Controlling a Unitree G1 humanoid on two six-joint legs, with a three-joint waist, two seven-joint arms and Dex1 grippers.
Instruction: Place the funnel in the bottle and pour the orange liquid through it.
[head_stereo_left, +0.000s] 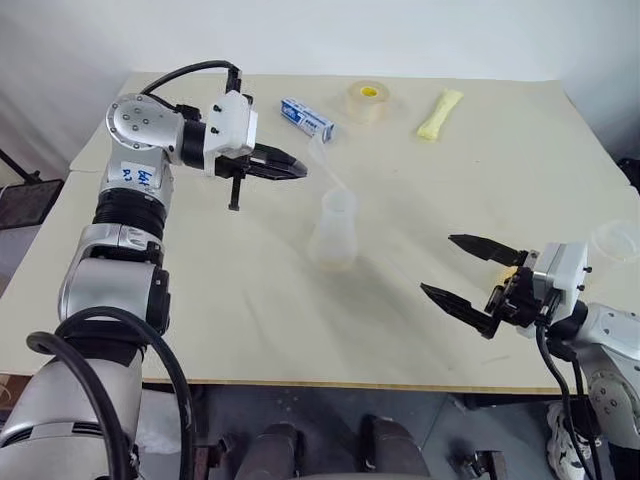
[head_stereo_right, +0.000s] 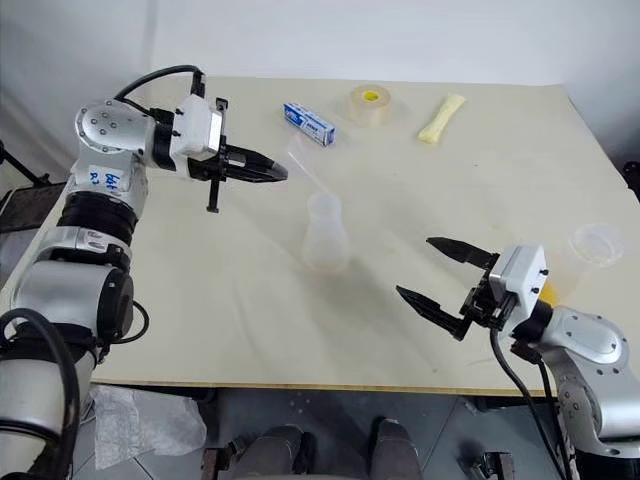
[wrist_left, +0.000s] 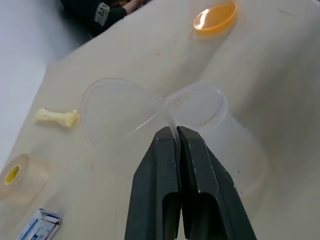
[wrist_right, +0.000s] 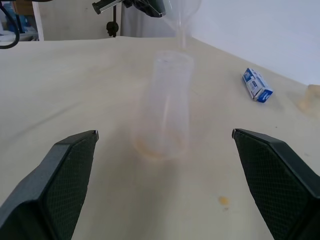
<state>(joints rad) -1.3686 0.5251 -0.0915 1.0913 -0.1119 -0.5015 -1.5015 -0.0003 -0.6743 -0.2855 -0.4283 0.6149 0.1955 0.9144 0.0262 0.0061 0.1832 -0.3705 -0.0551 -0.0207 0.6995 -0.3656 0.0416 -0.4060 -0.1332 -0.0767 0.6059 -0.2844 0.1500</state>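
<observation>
The funnel (wrist_left: 125, 112) is pinched by its rim in the left gripper (head_stereo_left: 297, 167), spout just above the bottle (head_stereo_left: 333, 232) (upright on the table (head_stereo_left: 420, 330)). At the bottle's four o'clock, the right gripper (head_stereo_left: 465, 275) is held wide apart, empty.

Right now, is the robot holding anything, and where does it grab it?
The left hand pinches the funnel by its rim. The right hand is open and holds nothing.

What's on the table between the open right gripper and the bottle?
Nothing but bare table between the right gripper and the bottle, as seen in the right eye view.
</observation>
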